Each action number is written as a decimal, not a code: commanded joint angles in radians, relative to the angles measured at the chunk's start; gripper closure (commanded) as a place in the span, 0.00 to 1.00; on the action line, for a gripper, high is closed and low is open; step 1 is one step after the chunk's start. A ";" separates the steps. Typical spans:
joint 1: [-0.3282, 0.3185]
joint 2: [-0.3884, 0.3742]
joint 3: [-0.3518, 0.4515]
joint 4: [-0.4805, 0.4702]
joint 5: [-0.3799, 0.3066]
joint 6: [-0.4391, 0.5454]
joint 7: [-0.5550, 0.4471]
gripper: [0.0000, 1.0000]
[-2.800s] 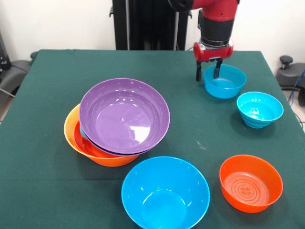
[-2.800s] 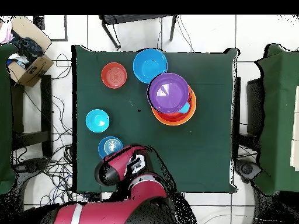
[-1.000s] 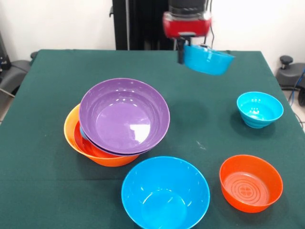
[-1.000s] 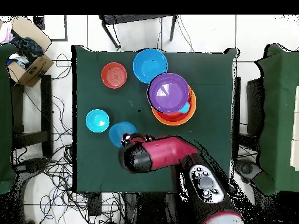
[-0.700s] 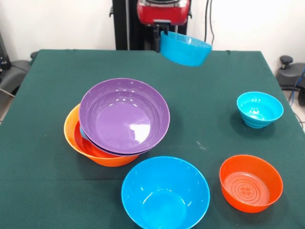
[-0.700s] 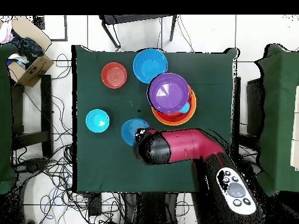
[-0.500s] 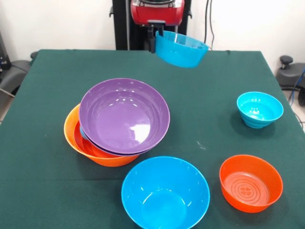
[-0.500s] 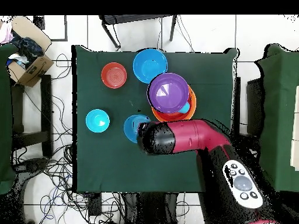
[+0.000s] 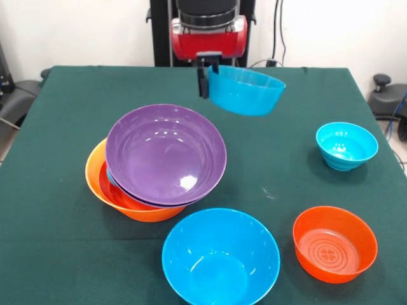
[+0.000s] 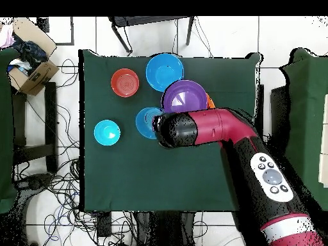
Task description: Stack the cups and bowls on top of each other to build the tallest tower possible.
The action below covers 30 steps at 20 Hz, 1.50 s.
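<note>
My gripper (image 9: 207,81) (image 10: 155,125) is shut on the rim of a mid-size blue bowl (image 9: 245,91) (image 10: 147,122), which hangs tilted in the air just right of the tower in the front view. The tower (image 9: 159,162) is a leaning pile with a large purple bowl (image 9: 166,154) (image 10: 181,99) on top and an orange bowl (image 9: 102,184) as its base. On the table stand a large blue bowl (image 9: 220,257) (image 10: 164,70), a red-orange bowl (image 9: 334,243) (image 10: 125,82) and a small cyan bowl (image 9: 346,145) (image 10: 107,132). Something light blue, perhaps a cup, peeks out of the tower.
The green table (image 9: 57,254) holds all the bowls but the one in my gripper. In the overhead view my arm (image 10: 218,138) covers part of the tower. A cardboard box (image 10: 31,64) lies on the floor beside the table.
The gripper lifted the blue bowl off the table near the cyan bowl and carried it across and forward towards the tower. Over the last half second it came lower and nearer the purple bowl.
</note>
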 commanded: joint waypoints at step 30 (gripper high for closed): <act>-0.281 0.013 0.263 0.058 -0.161 0.161 -0.503 1.00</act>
